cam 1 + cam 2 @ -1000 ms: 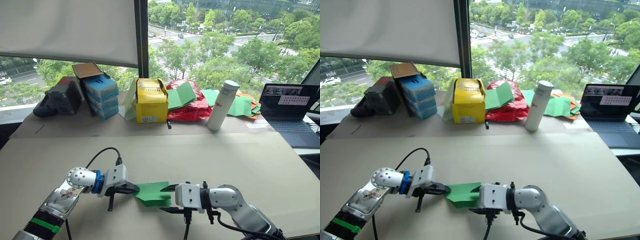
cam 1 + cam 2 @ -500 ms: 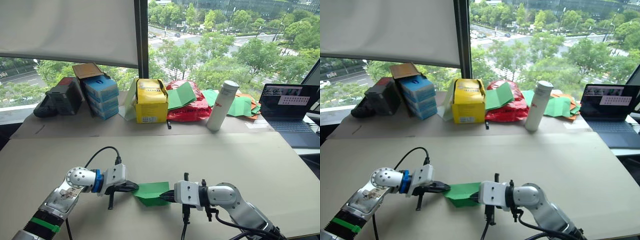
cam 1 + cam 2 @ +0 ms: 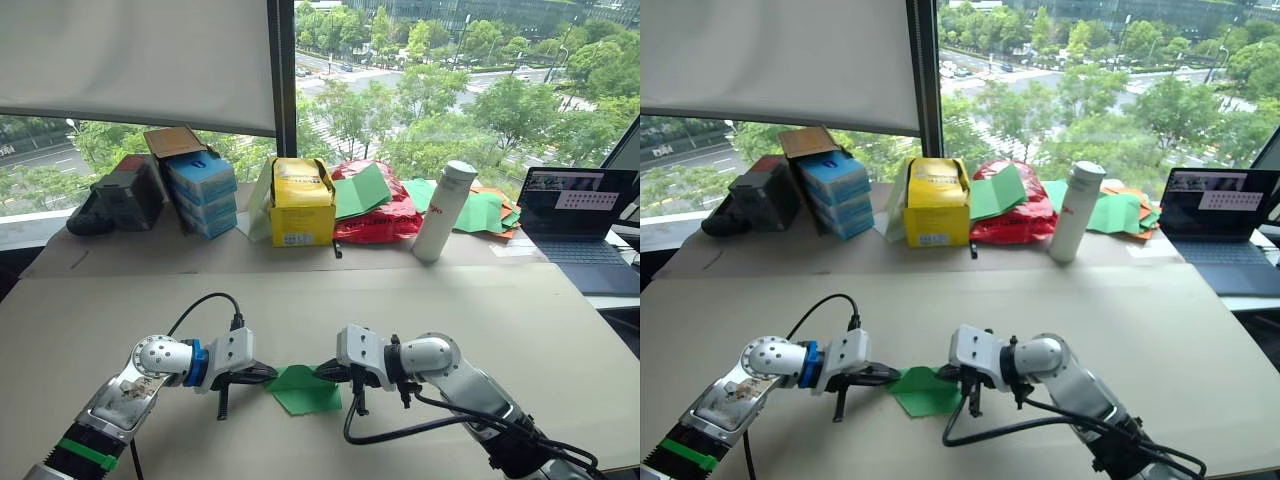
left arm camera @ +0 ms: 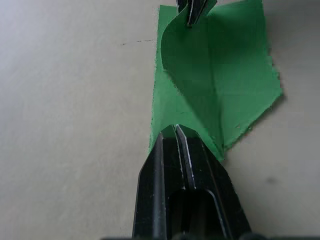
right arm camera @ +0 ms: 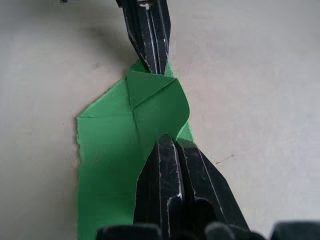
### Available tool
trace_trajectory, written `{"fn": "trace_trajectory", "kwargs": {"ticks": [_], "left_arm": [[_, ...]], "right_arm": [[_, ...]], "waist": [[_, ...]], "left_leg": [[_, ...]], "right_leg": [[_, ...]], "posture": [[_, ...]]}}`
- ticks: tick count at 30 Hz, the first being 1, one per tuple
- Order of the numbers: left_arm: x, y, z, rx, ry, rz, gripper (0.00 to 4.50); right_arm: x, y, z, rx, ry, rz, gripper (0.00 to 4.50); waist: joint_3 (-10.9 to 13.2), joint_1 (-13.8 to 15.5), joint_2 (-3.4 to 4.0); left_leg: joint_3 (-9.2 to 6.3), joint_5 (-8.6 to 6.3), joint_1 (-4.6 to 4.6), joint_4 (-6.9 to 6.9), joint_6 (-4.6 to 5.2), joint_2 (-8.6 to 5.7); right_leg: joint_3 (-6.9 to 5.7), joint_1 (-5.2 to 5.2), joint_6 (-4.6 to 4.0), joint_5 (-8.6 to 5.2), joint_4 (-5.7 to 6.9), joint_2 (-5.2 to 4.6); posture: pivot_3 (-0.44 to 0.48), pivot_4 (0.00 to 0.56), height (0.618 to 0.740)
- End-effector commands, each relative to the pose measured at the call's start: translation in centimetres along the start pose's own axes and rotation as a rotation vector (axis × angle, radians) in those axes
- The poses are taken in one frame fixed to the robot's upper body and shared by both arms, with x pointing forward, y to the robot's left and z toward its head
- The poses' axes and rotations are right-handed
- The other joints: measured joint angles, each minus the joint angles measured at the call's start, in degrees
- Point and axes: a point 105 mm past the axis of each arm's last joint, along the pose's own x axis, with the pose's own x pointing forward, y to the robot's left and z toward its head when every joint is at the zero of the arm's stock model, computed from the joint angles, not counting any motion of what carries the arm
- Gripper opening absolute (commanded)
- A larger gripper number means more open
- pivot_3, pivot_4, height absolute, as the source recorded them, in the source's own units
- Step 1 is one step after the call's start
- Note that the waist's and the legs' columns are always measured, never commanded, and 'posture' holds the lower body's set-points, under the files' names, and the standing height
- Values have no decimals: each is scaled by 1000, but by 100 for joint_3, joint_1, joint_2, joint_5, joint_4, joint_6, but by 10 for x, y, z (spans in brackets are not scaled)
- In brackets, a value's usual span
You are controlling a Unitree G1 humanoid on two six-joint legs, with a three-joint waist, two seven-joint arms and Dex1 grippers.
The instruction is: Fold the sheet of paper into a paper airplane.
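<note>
I see my left gripper (image 3: 268,376) pinched shut on one edge of the paper (image 3: 303,391), low on the near table (image 3: 500,310). My right gripper (image 3: 322,374) is clamped on the opposite edge, curling a flap upward. Boxes, a bottle (image 3: 444,211) and a laptop (image 3: 583,222) stand at the far side.

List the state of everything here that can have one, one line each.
sheet of paper: partly folded, flat on the table, one flap lifted and curled
left gripper: shut on the sheet's left edge
right gripper: shut on the curled flap
laptop: open, screen lit
white bottle: upright, capped
yellow box: upright
</note>
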Motion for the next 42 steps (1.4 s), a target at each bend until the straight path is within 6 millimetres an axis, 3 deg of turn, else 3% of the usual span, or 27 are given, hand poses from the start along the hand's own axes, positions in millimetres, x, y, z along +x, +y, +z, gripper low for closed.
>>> {"fn": "trace_trajectory", "kwargs": {"ticks": [1,8,12,18,28,35,38,42], "left_arm": [[3,-7,-18,-59,81,-18,0],[-6,1,-9,-62,52,26,0],[-17,13,18,-80,-41,60,0],[-12,-2,53,-167,-198,-31,0],[10,-4,9,-204,-96,19,0],[19,-18,-11,-210,-48,-19,0],[20,-20,-13,-213,-43,-18,0],[19,-19,-12,-218,-49,-9,0]], "right_arm": [[1,-6,-1,11,20,-7,37],[7,2,-17,10,82,19,37],[8,4,-19,10,85,20,37],[8,5,-24,3,106,20,37],[7,6,-20,-13,97,13,37],[6,4,-6,-29,52,-19,37],[3,4,6,0,3,-31,899],[-6,-2,39,22,-129,-71,2242]], "waist": [[0,-2,1],[0,-11,1],[1,-23,1],[1,-33,1],[1,-33,1],[1,-33,1],[1,-36,1],[1,-39,1]], "left_leg": [[0,0,-4,0,0,-1],[-1,0,-4,-1,1,-2],[-1,0,-7,-1,1,-2],[-1,0,-15,-1,0,-2],[-1,2,-14,-1,-3,-1],[-5,1,-14,-1,-3,-2],[-5,0,-13,-4,-3,-2],[-5,1,-14,-17,-4,-3]], "right_leg": [[-1,-2,0,0,0,0],[-2,-2,1,0,-1,-19],[-4,-4,1,0,-2,-15],[0,-8,2,0,-6,6],[5,-9,1,0,-7,13],[25,-10,0,0,-8,-32],[29,-10,0,0,-8,-36],[33,-15,-1,0,-8,-43]], "posture": [[0,150,740],[0,150,740],[0,150,740],[0,150,740],[0,150,740],[0,150,740],[0,150,740],[0,150,740]]}}
